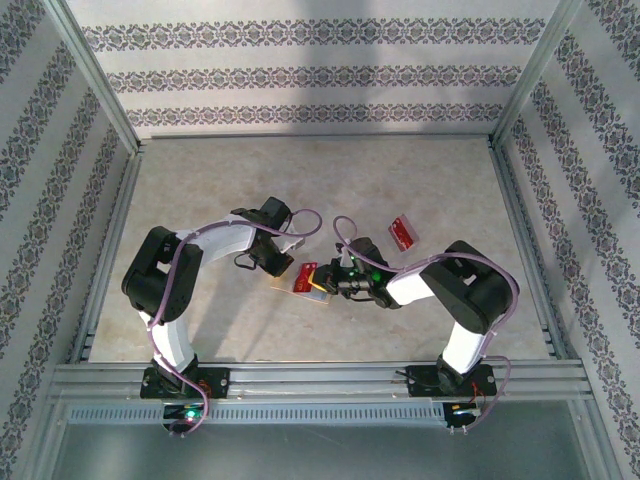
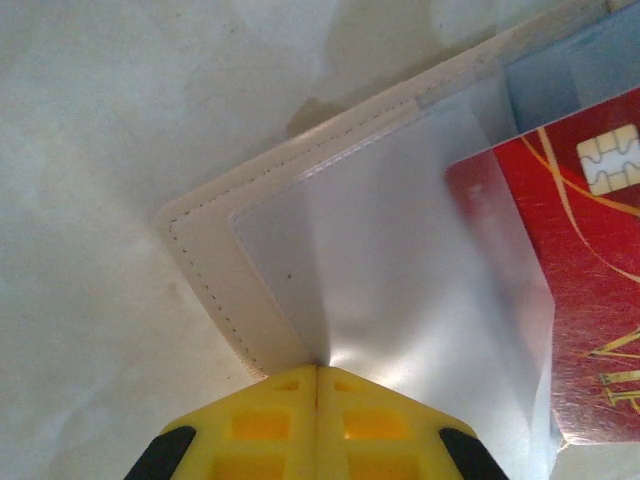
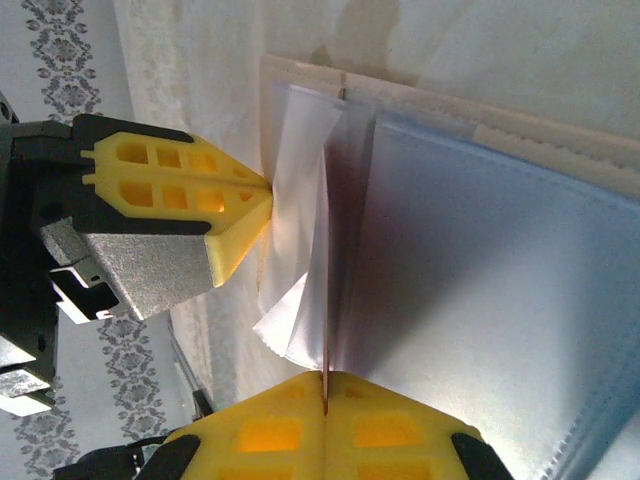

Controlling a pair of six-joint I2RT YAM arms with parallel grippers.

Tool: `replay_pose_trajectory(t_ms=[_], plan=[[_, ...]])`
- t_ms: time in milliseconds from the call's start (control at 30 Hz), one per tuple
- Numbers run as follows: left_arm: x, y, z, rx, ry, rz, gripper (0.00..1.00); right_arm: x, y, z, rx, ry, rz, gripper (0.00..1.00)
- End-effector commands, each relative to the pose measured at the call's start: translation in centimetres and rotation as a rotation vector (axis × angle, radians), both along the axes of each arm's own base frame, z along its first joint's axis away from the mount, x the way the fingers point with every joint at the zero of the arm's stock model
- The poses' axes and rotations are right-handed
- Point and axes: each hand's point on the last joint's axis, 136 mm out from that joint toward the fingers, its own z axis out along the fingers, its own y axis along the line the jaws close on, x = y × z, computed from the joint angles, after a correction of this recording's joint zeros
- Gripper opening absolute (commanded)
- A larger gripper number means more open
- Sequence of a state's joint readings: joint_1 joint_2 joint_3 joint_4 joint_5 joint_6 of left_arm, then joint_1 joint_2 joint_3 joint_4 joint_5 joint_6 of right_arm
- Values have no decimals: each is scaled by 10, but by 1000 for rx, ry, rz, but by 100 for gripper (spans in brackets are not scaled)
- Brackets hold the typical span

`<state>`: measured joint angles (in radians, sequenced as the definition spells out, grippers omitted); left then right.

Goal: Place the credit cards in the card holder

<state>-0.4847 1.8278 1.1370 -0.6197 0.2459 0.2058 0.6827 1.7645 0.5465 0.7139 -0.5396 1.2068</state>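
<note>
The tan card holder (image 1: pixel 316 294) lies open at the table's middle, between both grippers. My left gripper (image 2: pixel 318 368) is shut on the edge of one clear inner pocket of the card holder (image 2: pixel 215 270), lifting that sleeve. A red credit card (image 2: pixel 590 300) with a chip sits partly under the clear sleeve. My right gripper (image 3: pixel 325 385) is shut on that card's near edge, the card edge-on and standing between the pockets of the card holder (image 3: pixel 560 135). The left gripper (image 3: pixel 265 195) pinches the sleeve just left of it. A second red credit card (image 1: pixel 402 232) lies flat to the right, apart from both grippers.
Metal frame rails run along the near edge (image 1: pixel 320 378) and both sides (image 1: pixel 110 250) of the pale table. Patterned walls close in the back and sides. Open tabletop stretches behind the arms.
</note>
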Motion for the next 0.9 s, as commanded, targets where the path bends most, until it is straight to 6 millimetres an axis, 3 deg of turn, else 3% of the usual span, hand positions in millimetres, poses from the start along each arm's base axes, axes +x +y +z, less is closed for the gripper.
replay_pose_trajectory(t_ms=[0, 867], plan=[[-6, 7, -12, 43, 4, -11, 0, 10, 1, 7, 34, -47, -22, 0], [-5, 7, -11, 44, 1, -10, 0, 17, 7, 18, 177, -51, -103, 0]])
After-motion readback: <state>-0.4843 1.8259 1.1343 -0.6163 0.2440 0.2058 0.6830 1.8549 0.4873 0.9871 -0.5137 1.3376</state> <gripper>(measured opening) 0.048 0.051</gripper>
